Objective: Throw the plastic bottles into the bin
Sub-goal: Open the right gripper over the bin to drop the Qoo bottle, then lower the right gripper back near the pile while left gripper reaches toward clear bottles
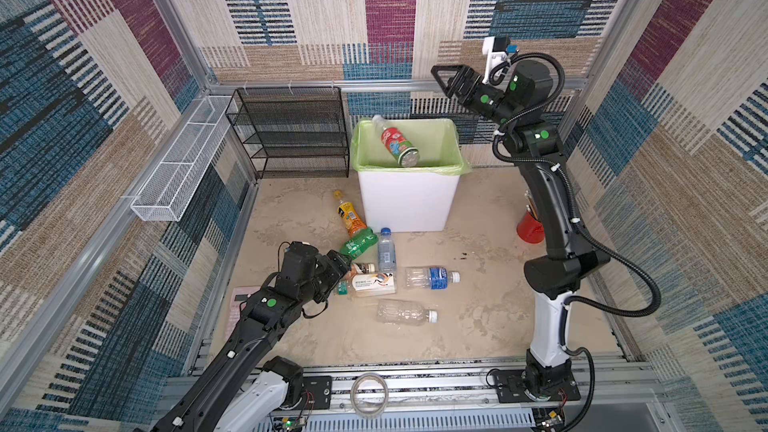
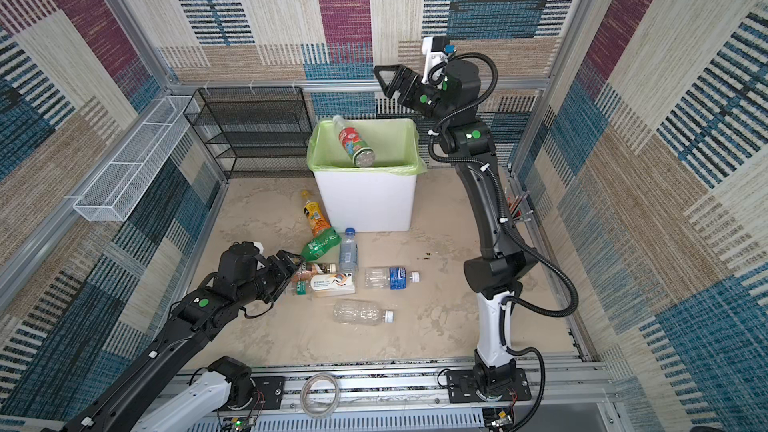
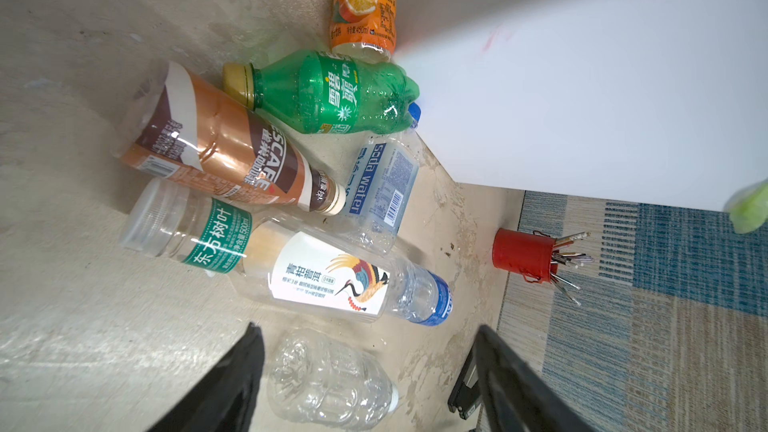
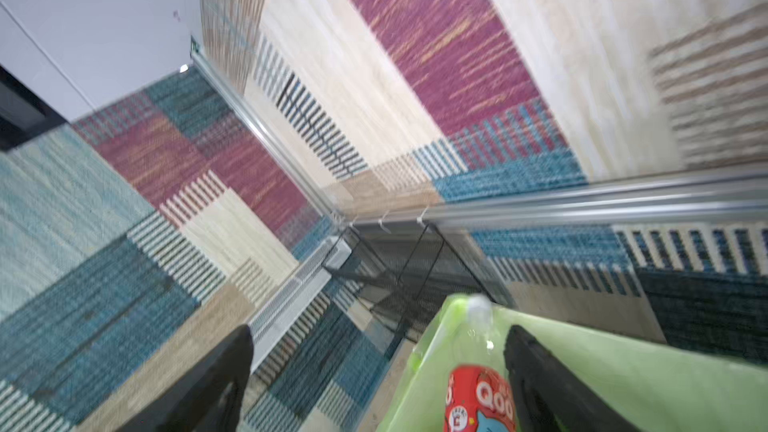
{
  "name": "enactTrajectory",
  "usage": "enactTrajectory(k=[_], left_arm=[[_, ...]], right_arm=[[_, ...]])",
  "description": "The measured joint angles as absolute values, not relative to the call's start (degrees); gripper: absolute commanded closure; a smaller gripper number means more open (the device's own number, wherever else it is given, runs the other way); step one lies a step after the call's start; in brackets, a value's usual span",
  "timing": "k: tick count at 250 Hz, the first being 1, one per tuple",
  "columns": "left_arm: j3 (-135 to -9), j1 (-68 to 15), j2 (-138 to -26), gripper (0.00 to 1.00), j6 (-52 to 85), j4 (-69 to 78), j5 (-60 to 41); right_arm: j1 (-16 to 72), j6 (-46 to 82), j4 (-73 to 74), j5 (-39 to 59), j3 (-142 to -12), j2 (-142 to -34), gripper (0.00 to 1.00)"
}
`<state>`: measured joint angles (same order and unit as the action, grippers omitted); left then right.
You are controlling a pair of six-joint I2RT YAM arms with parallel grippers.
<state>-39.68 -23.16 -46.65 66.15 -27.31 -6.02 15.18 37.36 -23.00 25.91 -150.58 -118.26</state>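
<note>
Overhead, the right gripper [image 1: 442, 81] gapes empty above the bin [image 1: 407, 201], a red-labelled bottle [image 1: 397, 143] tilted inside its rim; the left gripper [image 1: 340, 261], spread, holds nothing.

Black arms [image 1: 555, 209], white base links [image 1: 548, 326], green round stickers [image 1: 544, 134], corrugated black cables [image 1: 636, 280].

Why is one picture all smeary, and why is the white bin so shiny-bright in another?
Right wrist view: walls and the red-labelled bottle are smeared by motion blur. Left wrist view: the bin wall glares white, while the green bottle looks sharp. Both top views: crisp.
</note>
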Motion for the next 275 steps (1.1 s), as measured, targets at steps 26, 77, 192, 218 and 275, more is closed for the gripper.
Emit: enactTrajectory(k=[26,77,192,218,275], left_arm=[[-39.6,-23.2,-45.7,0.2,66.2,-27.5,-5.6],[-38.5,-23.1,-45.2,0.2,66.2,-27.8,-4.8],[-37.6,-23.2,-46.3,0.2,66.2,-27.9,-4.9],[-37.6,-23.2,-47.0,0.21,66.2,-28.0,-5.0],[-38.2,-23.2,-48.9,0.23,66.2,-32.1,-5.0]], right_arm=[[14.3,37.5,-18.6,24.3,-129.1,-106.0,0.1],[12.7,33.2,-17.9,21.8,-112.5,-79.9,0.12],[12.8,32.1,-28.6,23.4,-49.7,-51.5,0.25],[12.8,30.9,-32.0,24.0,-42.1,-50.0,0.26],[12.8,28.1,-33.2,25.4,-35.0,-51.6,0.28]])
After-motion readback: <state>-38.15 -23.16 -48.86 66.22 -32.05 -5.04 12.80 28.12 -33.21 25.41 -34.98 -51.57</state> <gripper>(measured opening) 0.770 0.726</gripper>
